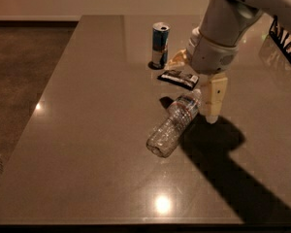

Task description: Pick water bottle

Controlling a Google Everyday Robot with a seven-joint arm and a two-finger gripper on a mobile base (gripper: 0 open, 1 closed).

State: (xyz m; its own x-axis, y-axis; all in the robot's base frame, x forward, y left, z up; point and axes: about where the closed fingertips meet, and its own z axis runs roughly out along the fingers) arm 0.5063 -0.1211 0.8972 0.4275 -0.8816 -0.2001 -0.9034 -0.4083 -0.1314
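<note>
- camera view (only one given):
- a dark, glossy table fills most of the pic; brownish floor is seen at picture-left and a pale wall along the top.
- the water bottle is laid on its side on the table, approx. mid-table, set diagonally. its white cap end is pointed up and to picture-right, its clear base down and to picture-left. a pale label w/ a red band is seen near the neck.
- the gripper is hung tip-down from the arm's grey-white wrist housing, low over the table, just beside the bottle's cap end on its picture-right side.
- the bottle is thus placed beside the gripper, not up in it; only the cap/neck is near the tip, the rest of the body is stretched away to picture-left. contact btw. cap and gripper can't be told.
- how far the gripper is opened can't be told from this angle.
- a blue-and-silver can is stood upright further back, apart from the bottle.
- a flat dark packet is laid btw. can and bottle, partly under the wrist housing.
- a black wire object is seen at the far picture-right edge.
- the arm's shadow is cast across the table to the lower right.
</note>
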